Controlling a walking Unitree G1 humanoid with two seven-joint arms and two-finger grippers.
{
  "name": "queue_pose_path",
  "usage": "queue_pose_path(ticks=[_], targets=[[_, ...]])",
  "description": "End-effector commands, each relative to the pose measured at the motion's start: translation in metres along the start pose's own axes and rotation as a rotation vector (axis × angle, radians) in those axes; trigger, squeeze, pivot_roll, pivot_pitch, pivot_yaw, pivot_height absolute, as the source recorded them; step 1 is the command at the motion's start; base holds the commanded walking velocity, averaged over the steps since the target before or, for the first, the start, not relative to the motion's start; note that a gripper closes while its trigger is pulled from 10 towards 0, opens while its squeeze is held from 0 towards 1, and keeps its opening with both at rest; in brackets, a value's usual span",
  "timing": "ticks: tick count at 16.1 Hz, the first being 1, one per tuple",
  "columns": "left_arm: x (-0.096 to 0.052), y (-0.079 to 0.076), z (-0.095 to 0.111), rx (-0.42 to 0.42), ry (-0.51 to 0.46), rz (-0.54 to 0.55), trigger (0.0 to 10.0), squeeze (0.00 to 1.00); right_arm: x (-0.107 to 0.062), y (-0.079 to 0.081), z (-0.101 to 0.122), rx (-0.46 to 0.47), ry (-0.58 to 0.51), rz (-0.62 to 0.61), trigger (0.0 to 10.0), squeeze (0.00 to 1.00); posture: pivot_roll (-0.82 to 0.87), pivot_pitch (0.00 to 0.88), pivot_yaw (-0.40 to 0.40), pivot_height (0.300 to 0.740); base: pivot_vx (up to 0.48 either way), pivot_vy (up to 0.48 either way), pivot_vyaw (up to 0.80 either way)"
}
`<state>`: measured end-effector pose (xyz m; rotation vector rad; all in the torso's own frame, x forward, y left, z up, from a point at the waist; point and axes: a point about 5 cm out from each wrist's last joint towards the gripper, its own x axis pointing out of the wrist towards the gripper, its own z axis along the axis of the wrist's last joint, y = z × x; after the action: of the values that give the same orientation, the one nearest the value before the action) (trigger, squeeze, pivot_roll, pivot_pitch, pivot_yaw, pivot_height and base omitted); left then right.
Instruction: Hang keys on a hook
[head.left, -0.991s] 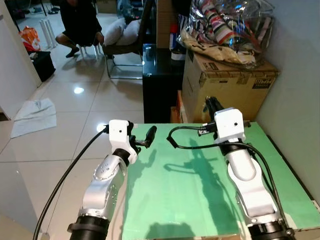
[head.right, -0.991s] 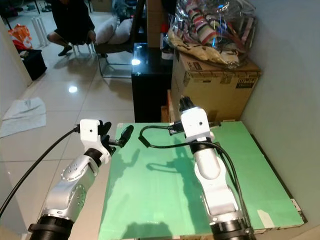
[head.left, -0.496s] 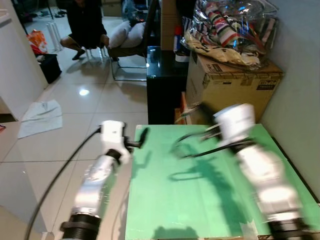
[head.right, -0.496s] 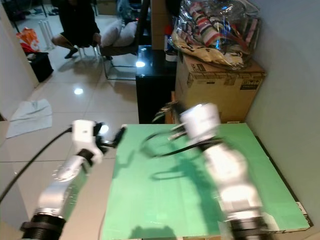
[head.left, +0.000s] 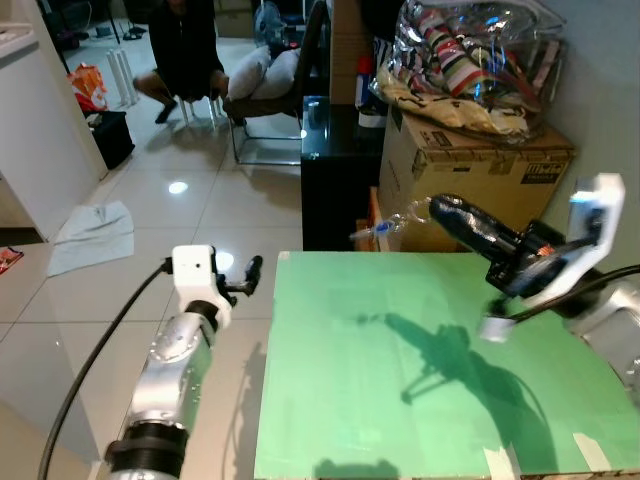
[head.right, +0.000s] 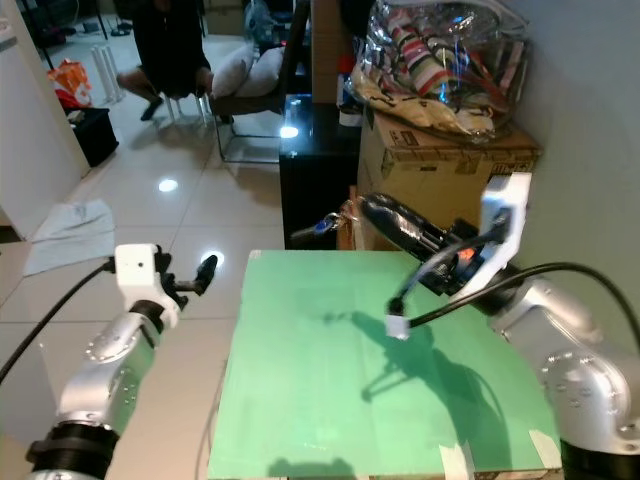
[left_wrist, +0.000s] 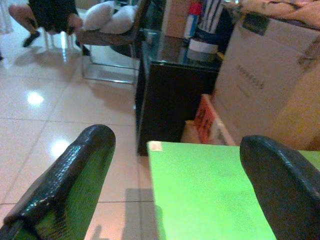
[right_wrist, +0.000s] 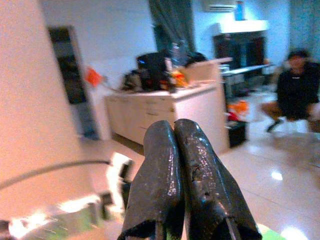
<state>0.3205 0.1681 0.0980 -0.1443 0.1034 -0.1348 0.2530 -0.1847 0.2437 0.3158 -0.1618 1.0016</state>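
Right gripper, fingers pressed together, carries small blurred keys above the green tabletop; left gripper idles, fingers apart. Next: find the hook.

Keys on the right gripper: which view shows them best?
Left eye view: the keys dangle off the right gripper, bright against the cardboard box. The right eye view shows them fainter. In the right wrist view I cannot make them out past the shut fingers.

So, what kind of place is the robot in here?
Most likely a lived-in home. A glossy tiled floor runs past a chair with pillows, a cardboard box carries a bag of bedding, and a person crouches beyond.
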Motion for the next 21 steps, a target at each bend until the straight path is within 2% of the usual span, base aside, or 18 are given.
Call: queue_pose_path(ticks=[1, 6, 12, 13, 14, 15, 16, 18, 20, 21], targets=[[-0.002, -0.004, 0.002, 0.026, -0.02, -0.021, 10.0, 0.0, 0.003, 0.007, 0.008, 0.008, -0.013, 0.051, 0.0, 0.0, -0.13, 0.0, 0.046, 0.732, 0.0, 0.0, 0.0], [-0.006, -0.012, 0.002, 0.041, -0.031, -0.049, 10.0, 0.0, 0.014, 0.02, 0.015, 0.098, -0.043, 0.153, 0.0, 0.0, -0.11, 0.0, 0.036, 0.732, 0.0, 0.0, 0.0], [-0.008, -0.012, 0.002, 0.04, -0.03, -0.048, 10.0, 0.0, 0.017, 0.02, 0.021, 0.128, -0.068, 0.153, 0.0, 0.0, -0.11, 0.0, 0.034, 0.732, 0.0, 0.0, 0.0], [-0.008, -0.014, 0.002, 0.046, -0.032, -0.053, 10.0, 0.0, 0.021, 0.005, 0.014, 0.091, -0.041, 0.016, 0.0, 0.0, -0.11, 0.0, 0.032, 0.732, 0.0, 0.0, 0.0], [-0.007, -0.016, 0.002, 0.041, -0.038, -0.066, 10.0, 0.0, 0.025, -0.014, 0.001, 0.006, 0.024, -0.177, 0.0, 0.0, -0.11, 0.0, 0.03, 0.732, 0.0, 0.0, 0.0], [-0.007, -0.016, 0.002, 0.041, -0.038, -0.066, 10.0, 0.0, 0.025, -0.014, 0.001, 0.006, 0.024, -0.177, 0.0, 0.0, -0.11, 0.0, 0.03, 0.732, 0.0, 0.0, 0.0], [-0.007, -0.018, 0.003, 0.046, -0.043, -0.07, 10.0, 0.0, 0.027, -0.027, -0.018, -0.116, 0.113, -0.323, 0.0, 0.0, -0.11, 0.0, 0.025, 0.732, 0.0, 0.0, 0.0], [-0.007, -0.024, 0.005, 0.064, -0.054, -0.086, 10.0, 0.0, 0.033, -0.034, -0.042, -0.179, 0.129, -0.478, 0.0, 0.0, -0.1, 0.0, 0.022, 0.732, 0.0, 0.0, 0.0], [-0.007, -0.029, 0.006, 0.075, -0.06, -0.099, 10.0, 0.0, 0.035, -0.04, -0.059, -0.305, 0.141, -0.649, 0.0, 0.0, -0.1, 0.0, 0.015, 0.732, 0.0, 0.0, 0.0], [-0.006, -0.033, 0.008, 0.071, -0.067, -0.102, 10.0, 0.0, 0.031, -0.043, -0.071, -0.379, 0.139, -0.774, 0.0, 0.0, -0.09, 0.0, 0.009, 0.732, 0.0, 0.0, 0.0]])
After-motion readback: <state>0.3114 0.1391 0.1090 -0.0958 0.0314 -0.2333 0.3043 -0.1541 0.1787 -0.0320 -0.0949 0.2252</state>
